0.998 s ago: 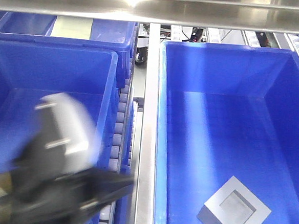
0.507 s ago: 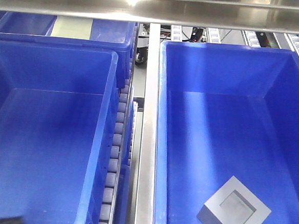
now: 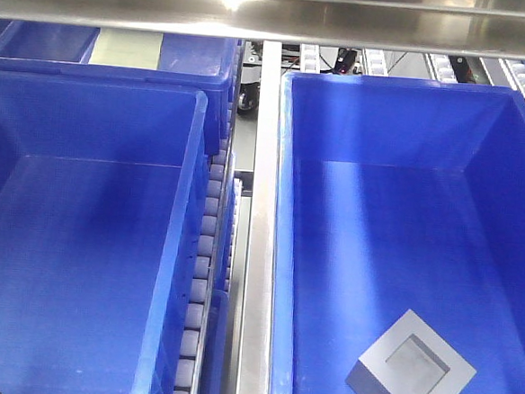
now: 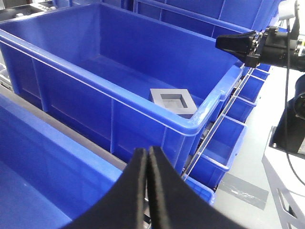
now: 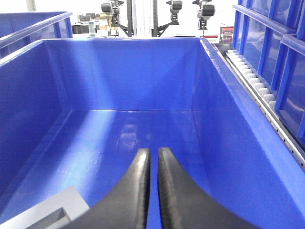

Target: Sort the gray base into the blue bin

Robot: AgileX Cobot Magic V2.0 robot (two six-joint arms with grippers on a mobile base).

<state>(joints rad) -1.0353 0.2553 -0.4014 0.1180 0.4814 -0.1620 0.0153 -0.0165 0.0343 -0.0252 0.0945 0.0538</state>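
Note:
The gray base (image 3: 411, 368) lies recess-up on the floor of the right blue bin (image 3: 394, 125), near its front right corner. Neither gripper shows in the front view. In the left wrist view my left gripper (image 4: 147, 150) is shut and empty, outside the bin (image 4: 71, 95), with the base (image 4: 172, 101) beyond it by the bin's near corner. In the right wrist view my right gripper (image 5: 153, 151) is shut and empty over the bin's floor (image 5: 124, 71). The base (image 5: 47, 212) lies low to its left. The right gripper (image 4: 221, 43) also shows from the left wrist, above the bin's corner.
A second large blue bin (image 3: 79, 238) stands empty at the left, beyond a steel rail (image 3: 259, 251) and a roller track (image 3: 207, 247). Another blue bin (image 3: 110, 56) sits behind it. A steel bar (image 3: 275, 18) crosses the top. Smaller blue bins (image 4: 224, 143) sit below the rack.
A blurred arm at the lower left of the front view has dropped out of view. The gray base has stayed in the same place in the right bin.

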